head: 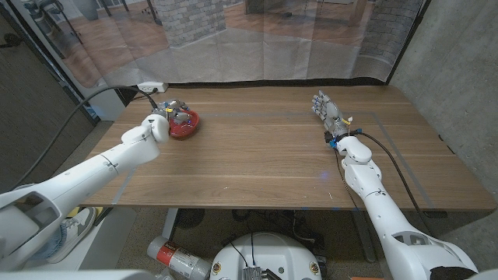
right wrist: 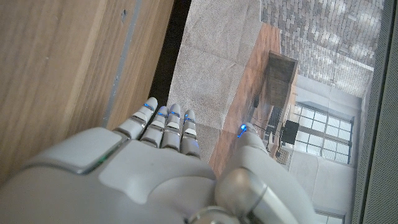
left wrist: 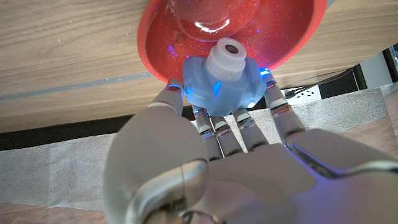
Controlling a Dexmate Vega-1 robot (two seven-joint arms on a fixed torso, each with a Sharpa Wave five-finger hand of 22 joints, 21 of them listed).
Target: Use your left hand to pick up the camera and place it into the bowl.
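Note:
A pale blue toy camera [left wrist: 221,78] with a white round lens sits between the fingers [left wrist: 273,106] of my left hand [left wrist: 211,162], right over the red glittery bowl [left wrist: 280,31]. The head view has the bowl [head: 191,127] at the table's far left, with my left hand [head: 159,122] at its rim and the camera [head: 181,118] inside the rim's outline. Whether the camera touches the bowl's floor I cannot tell. My right hand [head: 328,109] stands over the right half of the table, fingers straight and apart, holding nothing; its back [right wrist: 155,168] is seen from the wrist.
A white power strip [head: 152,87] with a black cable lies off the table's far left corner, also seen as the power strip [left wrist: 305,93] past the bowl. A backdrop printed with a room scene hangs behind the wooden table [head: 264,155].

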